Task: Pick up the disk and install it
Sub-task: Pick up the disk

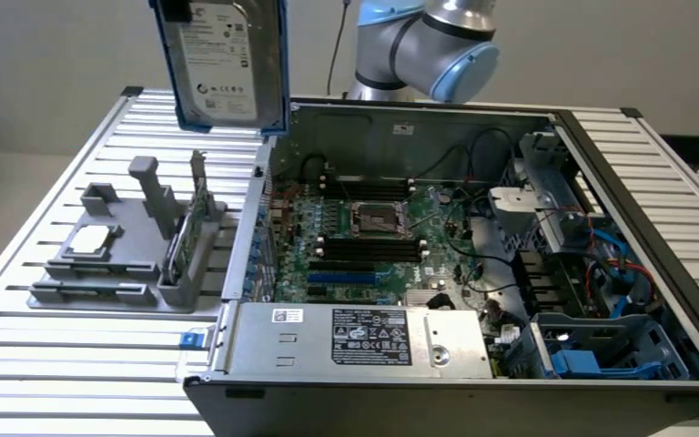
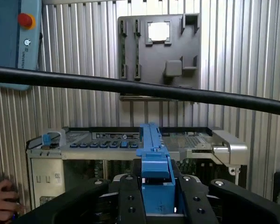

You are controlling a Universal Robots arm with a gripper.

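Found the end effector (image 2: 156,198) clenched on the disk (image 1: 228,64), black fingers (image 2: 130,196) pressed against both sides of its blue carrier frame. Noted the disk held upright and raised well clear of the counter (image 1: 70,382), at 11 o'clock in the exterior view, white label facing the camera. Not yet installed.

Recorded the open computer case (image 1: 422,127) lying on the counter, motherboard (image 1: 374,228) exposed at centre, blue fittings (image 1: 574,360) in the bay at 4 o'clock. Logged a grey fixture tray (image 1: 119,282) at 9 o'clock, just beside the case, carrying a small square silver chip (image 1: 88,241) and a thin green card (image 1: 186,241) standing on edge. Noted the robot arm (image 1: 429,45) at 12 o'clock, behind the case.

In the wrist view, saw a black cable (image 2: 130,86) crossing in front of the scene, and a person's hand (image 2: 2,203) near a corner of the case.
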